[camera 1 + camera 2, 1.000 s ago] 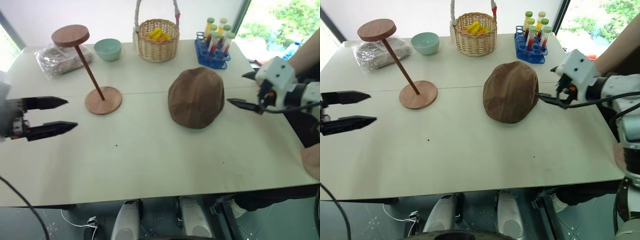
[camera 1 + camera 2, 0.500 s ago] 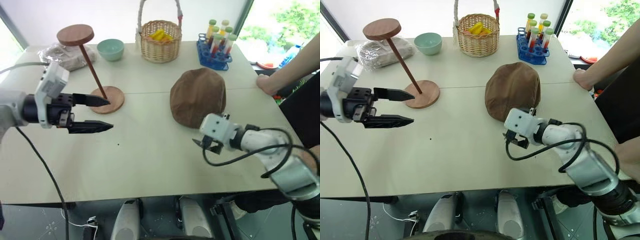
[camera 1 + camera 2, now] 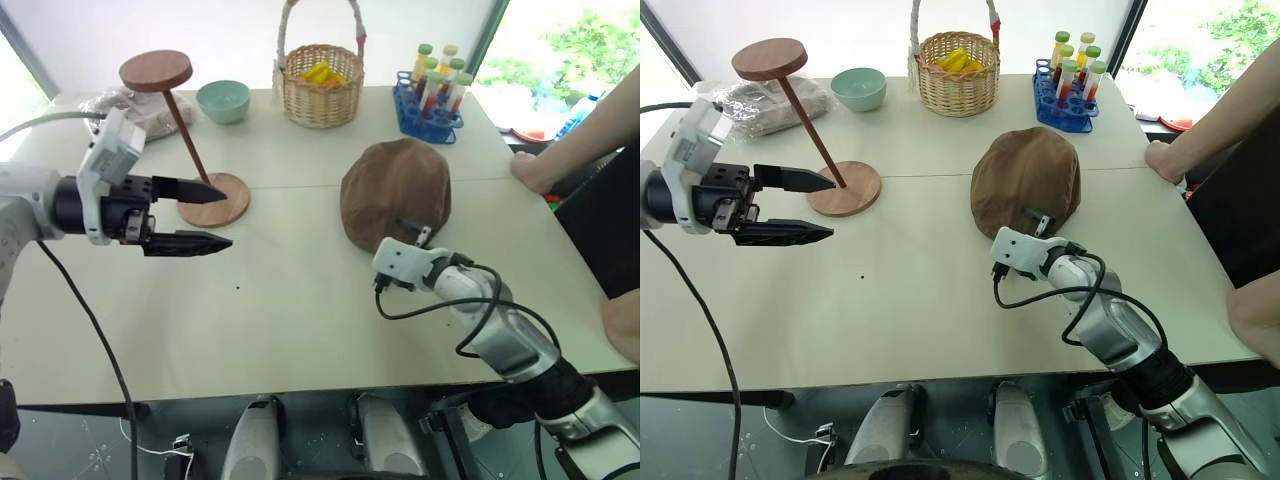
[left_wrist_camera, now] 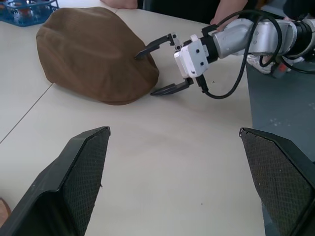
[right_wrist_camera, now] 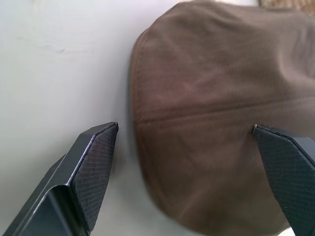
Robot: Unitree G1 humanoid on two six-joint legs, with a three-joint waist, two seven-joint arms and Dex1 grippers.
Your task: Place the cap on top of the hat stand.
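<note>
The brown cap [image 3: 397, 195] lies flat on the white table [image 3: 300, 330], right of centre. My right gripper [image 4: 146, 73] is open at the cap's near edge, one finger over the fabric and the other low beside it on the table; in the right wrist view the cap [image 5: 216, 118] lies between the two fingers. The hat stand [image 3: 213, 200] is at the left, its thin rod slanting up to a round top disc [image 3: 155, 72]. My left gripper [image 3: 218, 215] hangs open just left of the stand's base, pointing right, with nothing in it.
Along the far edge are a clear plastic bag [image 3: 115, 105], a mint bowl [image 3: 222, 100], a wicker basket [image 3: 319, 85] with yellow items, and a blue rack of test tubes [image 3: 428, 100]. A person's arm [image 3: 580, 140] rests on the table's right edge.
My right gripper swung from the cap's right side down to its near edge and now straddles it. My left gripper moved right, up to the stand's base.
</note>
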